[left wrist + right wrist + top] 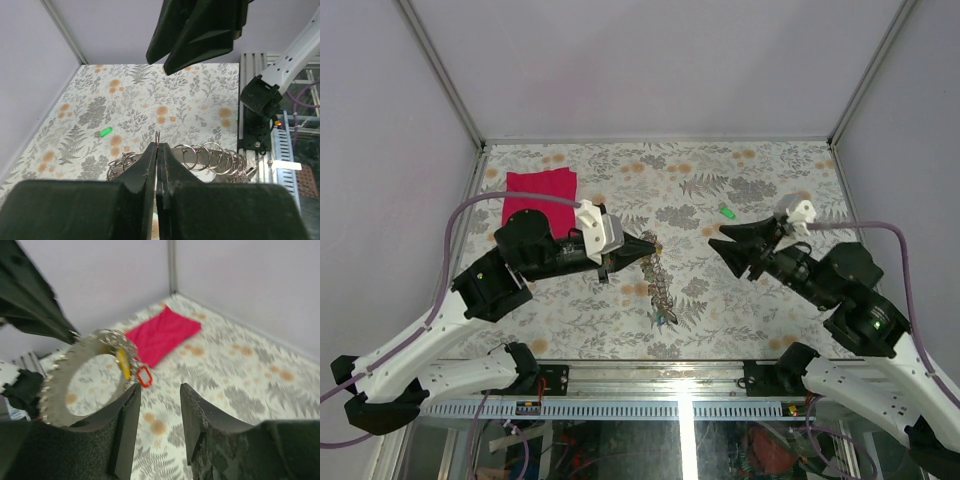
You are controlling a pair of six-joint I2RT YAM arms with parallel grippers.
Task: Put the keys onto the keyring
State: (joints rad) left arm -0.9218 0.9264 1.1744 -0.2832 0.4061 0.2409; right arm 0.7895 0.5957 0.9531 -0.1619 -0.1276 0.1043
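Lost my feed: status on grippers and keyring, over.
Left gripper shut on the keyring. Right gripper open, empty. One green key loose on the table. No obstruction seen.

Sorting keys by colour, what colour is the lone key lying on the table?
The lone key is green, clearest in the left wrist view.

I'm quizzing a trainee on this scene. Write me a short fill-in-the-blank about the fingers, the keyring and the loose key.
1. The fingers of the left gripper are ___ on the keyring.
2. The fingers of the right gripper stand ___, with nothing between them.
3. The loose key on the table has a ___ head.
Missing words: shut; open; green.
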